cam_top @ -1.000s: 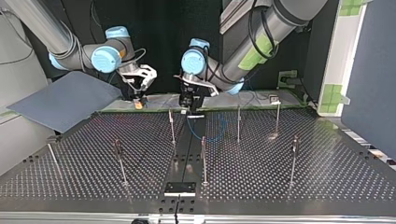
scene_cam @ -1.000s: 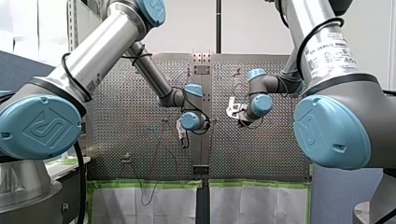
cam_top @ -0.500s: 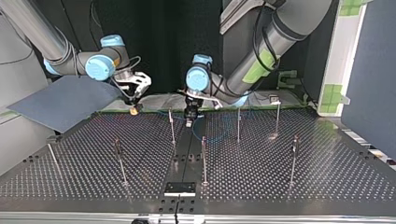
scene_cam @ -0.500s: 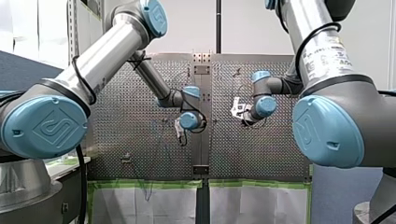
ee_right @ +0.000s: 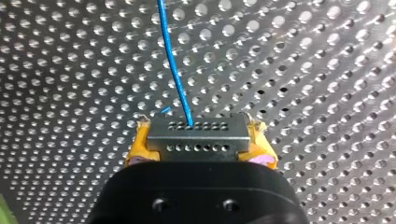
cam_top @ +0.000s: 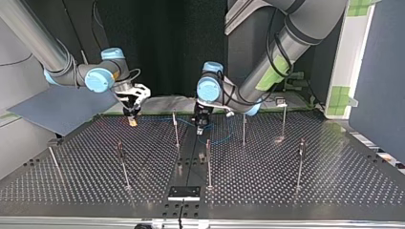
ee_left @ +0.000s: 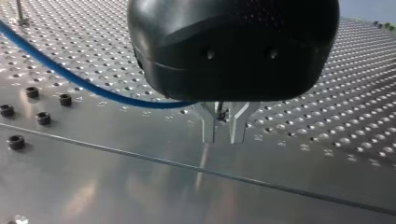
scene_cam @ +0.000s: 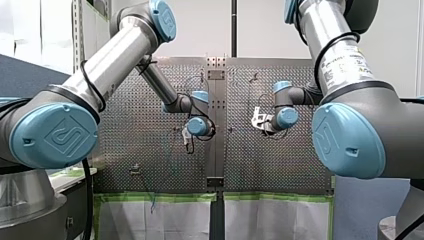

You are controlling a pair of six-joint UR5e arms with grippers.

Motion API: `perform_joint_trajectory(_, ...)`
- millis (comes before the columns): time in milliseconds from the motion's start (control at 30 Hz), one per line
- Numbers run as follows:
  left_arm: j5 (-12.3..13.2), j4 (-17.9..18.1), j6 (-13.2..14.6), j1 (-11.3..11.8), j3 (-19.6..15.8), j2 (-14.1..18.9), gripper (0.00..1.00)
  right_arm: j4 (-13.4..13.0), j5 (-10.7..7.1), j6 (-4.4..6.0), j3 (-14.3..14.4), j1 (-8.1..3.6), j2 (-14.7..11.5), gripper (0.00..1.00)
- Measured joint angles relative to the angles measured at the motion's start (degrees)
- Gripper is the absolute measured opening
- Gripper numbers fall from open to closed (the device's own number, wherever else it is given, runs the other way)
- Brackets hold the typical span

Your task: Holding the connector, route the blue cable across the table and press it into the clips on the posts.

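Note:
My right gripper (ee_right: 198,126) is shut with its yellow pads on a grey connector (ee_right: 197,140) with rows of small holes. The blue cable (ee_right: 173,70) leaves the connector and runs ahead over the perforated plate. In the top view my right gripper (cam_top: 132,120) hangs low at the table's far left, and the cable (cam_top: 157,119) stretches from it towards my left gripper (cam_top: 199,129) near the middle post (cam_top: 175,126). My left gripper (ee_left: 223,136) shows metal fingers (ee_left: 208,128) a narrow gap apart, just above the table, tips empty. The cable (ee_left: 70,77) passes beside it and disappears behind its body.
Several thin clip posts stand on the perforated table (cam_top: 286,191), among them one (cam_top: 208,162) near the middle and others (cam_top: 244,126) (cam_top: 300,160) to the top view's right. A slack blue loop (cam_top: 220,139) lies between two posts. A black plate (cam_top: 184,192) sits at the near edge.
In the top view my left gripper has shifted right and come down to the table, and its fingers have parted. My right gripper has moved left and lower with the connector.

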Motion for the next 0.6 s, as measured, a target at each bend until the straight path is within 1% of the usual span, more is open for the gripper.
perform_joint_trajectory(33,-0.26,-0.42,0.36,-0.06,0.00,0.00,0.68,-0.09,-0.17,-0.17,-0.20,-0.12,0.02,0.00)
perform_joint_trajectory(67,-0.61,-1.04,0.84,-0.15,0.01,0.01,0.81,-0.22,-0.35,-0.45,-0.41,-0.27,0.03,0.00)
perform_joint_trajectory(100,-0.83,-1.48,1.16,-0.22,0.01,0.01,0.81,-0.33,-0.48,-0.68,-0.55,-0.38,0.04,0.00)
perform_joint_trajectory(133,-1.01,-1.93,1.47,-0.29,0.01,0.01,1.00,-0.48,-0.62,-0.94,-0.67,-0.49,0.04,0.00)
perform_joint_trajectory(300,-1.47,-4.79,3.26,-0.59,0.01,0.08,1.00,-1.18,-1.49,-2.09,-0.90,-1.24,0.05,0.00)
perform_joint_trajectory(367,-1.52,-5.97,3.71,-0.80,0.01,0.14,1.00,-1.27,-1.82,-2.66,-0.90,-1.53,0.07,0.00)
perform_joint_trajectory(467,-1.54,-7.63,4.09,-1.43,-0.11,0.28,1.00,-1.29,-2.20,-3.26,-0.89,-1.88,0.13,0.00)
perform_joint_trajectory(600,-1.61,-9.11,4.43,-2.47,-0.92,0.94,1.00,-1.15,-3.11,-3.55,-0.88,-2.32,0.14,0.00)
